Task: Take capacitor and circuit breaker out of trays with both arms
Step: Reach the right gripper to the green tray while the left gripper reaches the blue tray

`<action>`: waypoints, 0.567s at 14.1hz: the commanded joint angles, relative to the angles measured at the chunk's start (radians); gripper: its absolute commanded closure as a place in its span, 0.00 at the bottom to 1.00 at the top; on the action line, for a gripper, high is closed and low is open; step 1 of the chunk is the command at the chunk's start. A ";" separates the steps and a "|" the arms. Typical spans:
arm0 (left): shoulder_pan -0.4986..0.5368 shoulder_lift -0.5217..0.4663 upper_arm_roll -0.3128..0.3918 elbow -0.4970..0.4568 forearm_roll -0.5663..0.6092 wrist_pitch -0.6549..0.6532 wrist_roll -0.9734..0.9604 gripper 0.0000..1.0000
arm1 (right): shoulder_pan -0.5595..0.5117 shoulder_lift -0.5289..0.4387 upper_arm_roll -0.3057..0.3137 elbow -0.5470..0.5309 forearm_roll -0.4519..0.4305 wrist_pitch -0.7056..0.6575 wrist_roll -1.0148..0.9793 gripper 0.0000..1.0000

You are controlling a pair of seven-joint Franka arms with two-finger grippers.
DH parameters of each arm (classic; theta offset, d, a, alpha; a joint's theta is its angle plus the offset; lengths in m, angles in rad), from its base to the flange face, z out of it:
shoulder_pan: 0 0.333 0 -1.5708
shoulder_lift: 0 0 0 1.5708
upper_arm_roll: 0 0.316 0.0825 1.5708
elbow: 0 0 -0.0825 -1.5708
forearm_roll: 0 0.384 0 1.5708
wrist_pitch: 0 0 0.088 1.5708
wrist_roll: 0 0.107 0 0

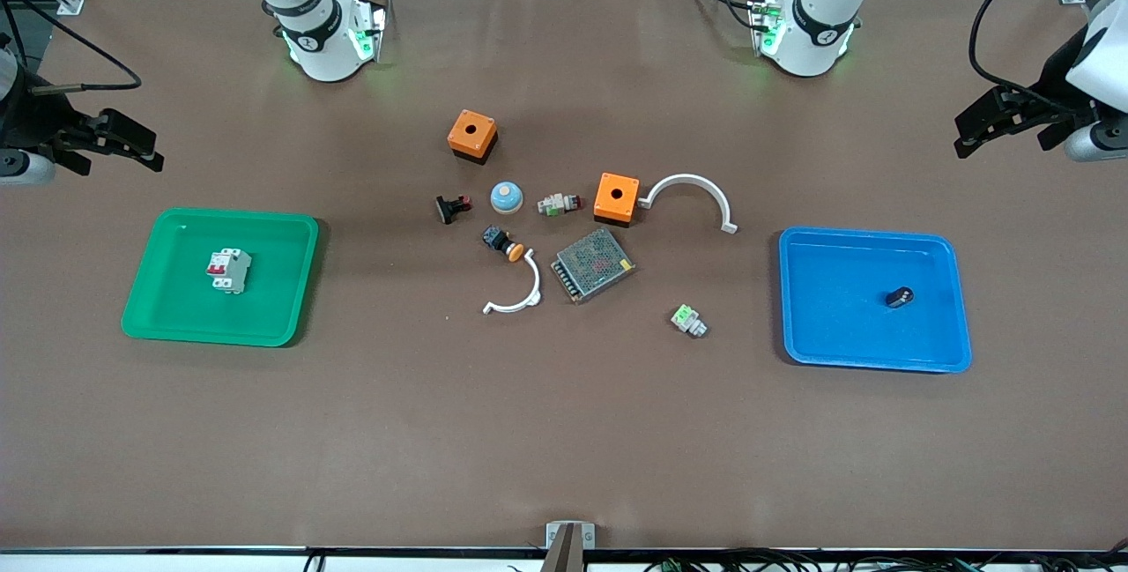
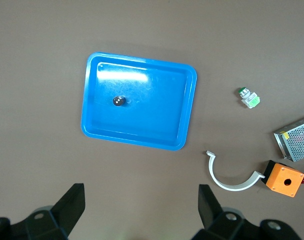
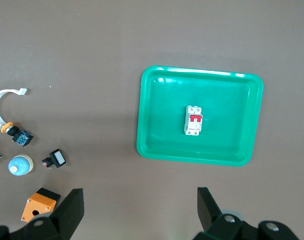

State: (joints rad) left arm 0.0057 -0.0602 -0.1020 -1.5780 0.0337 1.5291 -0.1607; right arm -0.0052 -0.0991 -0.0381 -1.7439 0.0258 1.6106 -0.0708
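Observation:
The breaker, a white-grey block with red levers, lies in the green tray at the right arm's end of the table; it also shows in the right wrist view. The capacitor, a tiny black cylinder, lies in the blue tray at the left arm's end; it also shows in the left wrist view. My right gripper is open and empty, raised beside the green tray. My left gripper is open and empty, raised beside the blue tray.
Loose parts sit mid-table: two orange boxes, a blue dome, a metal power supply, two white curved clips, a green-and-white block, and small button parts.

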 commanded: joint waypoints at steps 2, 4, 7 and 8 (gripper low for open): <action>0.007 0.013 -0.001 0.023 -0.006 -0.006 0.004 0.00 | -0.006 -0.025 0.006 -0.023 -0.010 -0.001 -0.007 0.00; 0.008 0.038 0.001 0.023 -0.008 -0.006 0.012 0.00 | -0.006 -0.025 0.006 -0.023 -0.009 -0.001 -0.007 0.00; 0.017 0.135 0.022 0.033 0.005 0.017 0.015 0.00 | -0.007 -0.021 0.004 0.007 -0.006 -0.014 -0.006 0.00; 0.023 0.166 0.022 0.030 0.021 0.051 0.015 0.00 | -0.013 0.005 0.004 0.015 -0.007 -0.012 -0.007 0.00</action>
State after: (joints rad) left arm 0.0187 0.0302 -0.0823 -1.5781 0.0358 1.5482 -0.1566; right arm -0.0056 -0.0993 -0.0383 -1.7382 0.0255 1.6095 -0.0708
